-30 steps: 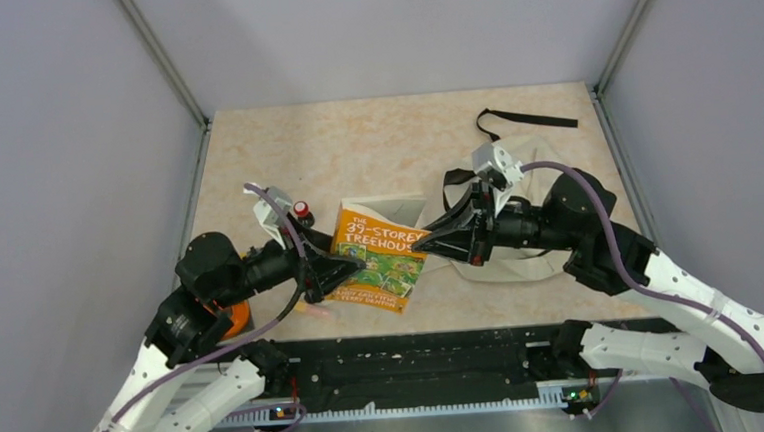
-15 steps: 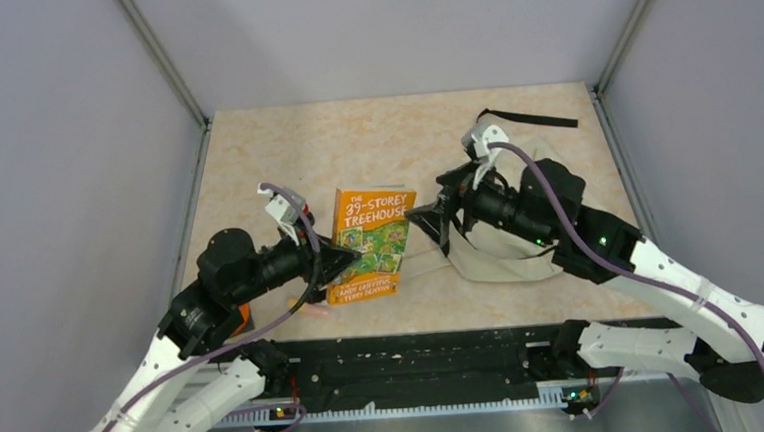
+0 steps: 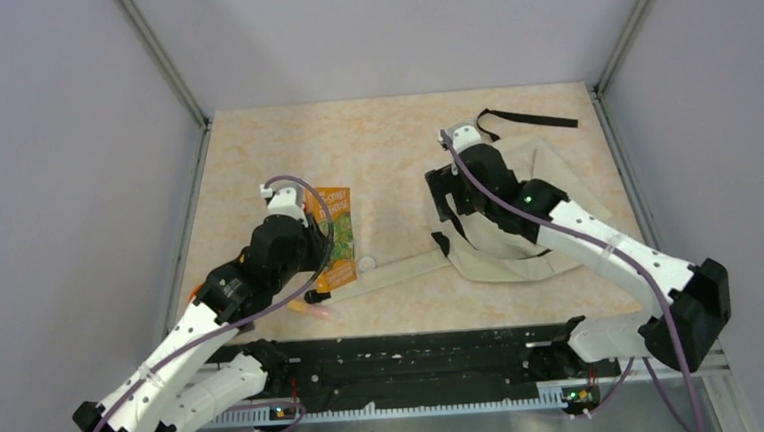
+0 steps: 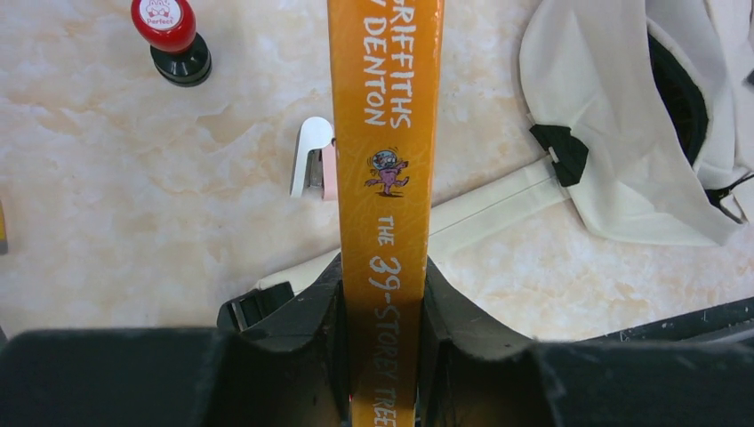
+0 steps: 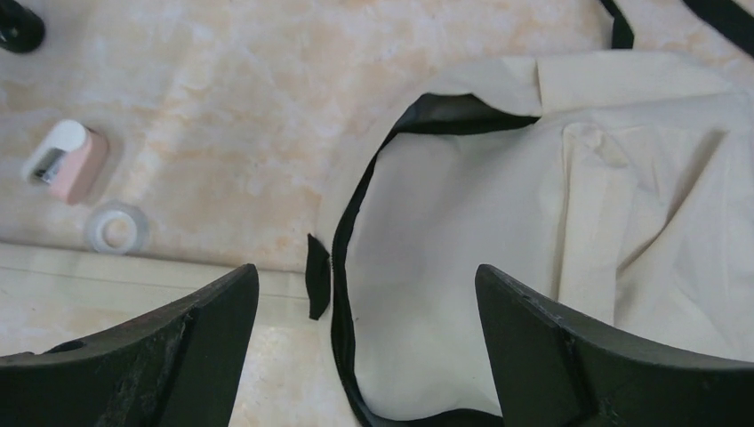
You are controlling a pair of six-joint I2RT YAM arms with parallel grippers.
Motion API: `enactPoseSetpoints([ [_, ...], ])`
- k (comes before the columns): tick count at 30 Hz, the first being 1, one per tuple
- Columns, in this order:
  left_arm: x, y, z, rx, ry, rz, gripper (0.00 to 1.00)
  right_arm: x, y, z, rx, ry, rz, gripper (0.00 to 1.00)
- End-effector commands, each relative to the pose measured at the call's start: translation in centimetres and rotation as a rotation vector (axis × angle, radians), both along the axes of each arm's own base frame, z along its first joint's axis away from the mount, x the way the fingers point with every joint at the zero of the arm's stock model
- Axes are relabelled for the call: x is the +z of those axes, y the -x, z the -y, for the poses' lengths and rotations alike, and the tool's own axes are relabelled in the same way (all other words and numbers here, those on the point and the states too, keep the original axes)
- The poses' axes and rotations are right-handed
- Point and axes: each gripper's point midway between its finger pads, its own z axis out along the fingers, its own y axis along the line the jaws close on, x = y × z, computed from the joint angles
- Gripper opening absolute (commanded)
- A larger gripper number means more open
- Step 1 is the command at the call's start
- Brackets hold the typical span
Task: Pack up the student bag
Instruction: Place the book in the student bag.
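From above, the left tool pinches an orange book stood on edge left of centre; the student bag lies slumped at centre right of the table, apart from the book, its long strap trailing toward lower centre; the right tool hangs over the bag's left edge; nothing props the mouth, so I judge the book could butt limp fabric and shove the bag away rather than enter. In the left wrist view the jaws clamp narrowly on the spine near its middle only, so the long book may pivot or slip when swung; a red-capped stamp at upper left and a small pink-and-white stapler just left of the spine could be knocked if the book sags. In the right wrist view the fingers stand wide with nothing between them, above the black-lined opening, which looks nearly flat; a tape ring lies at left, apart from the bag; pinching both layers together would keep the mouth closed.
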Motion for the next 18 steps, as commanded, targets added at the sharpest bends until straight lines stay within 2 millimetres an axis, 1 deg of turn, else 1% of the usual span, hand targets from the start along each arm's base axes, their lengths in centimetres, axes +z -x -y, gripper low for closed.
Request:
enactPoseSetpoints([
  [1,2.9,-2.0,0.9,0.05,0.101,0.11,0.0,-2.7,0.1,-0.6,0.02,0.038,-0.071,0.87],
  [4,2.7,-2.1,1.5,0.035,0.122,0.102,0.0,-4.3,0.4,-0.7,0.021,0.044,-0.113,0.85],
  [9,2.1,-2.2,1.8,0.024,0.116,0.082,0.0,-5.9,0.7,0.5,-0.018,0.099,-0.139,0.87],
  [12,2.1,-2.3,2.0,0.018,0.121,0.082,0.0,-6.5,0.5,1.8,-0.076,0.152,-0.142,0.86],
  [16,2.5,-2.3,1.9,0.018,0.125,0.092,0.0,-6.9,0.4,2.2,-0.1,0.178,-0.15,0.83],
  [18,2.6,-2.3,1.7,0.025,0.123,0.094,0.0,-7.0,0.3,2.4,-0.111,0.184,-0.146,0.79],
])
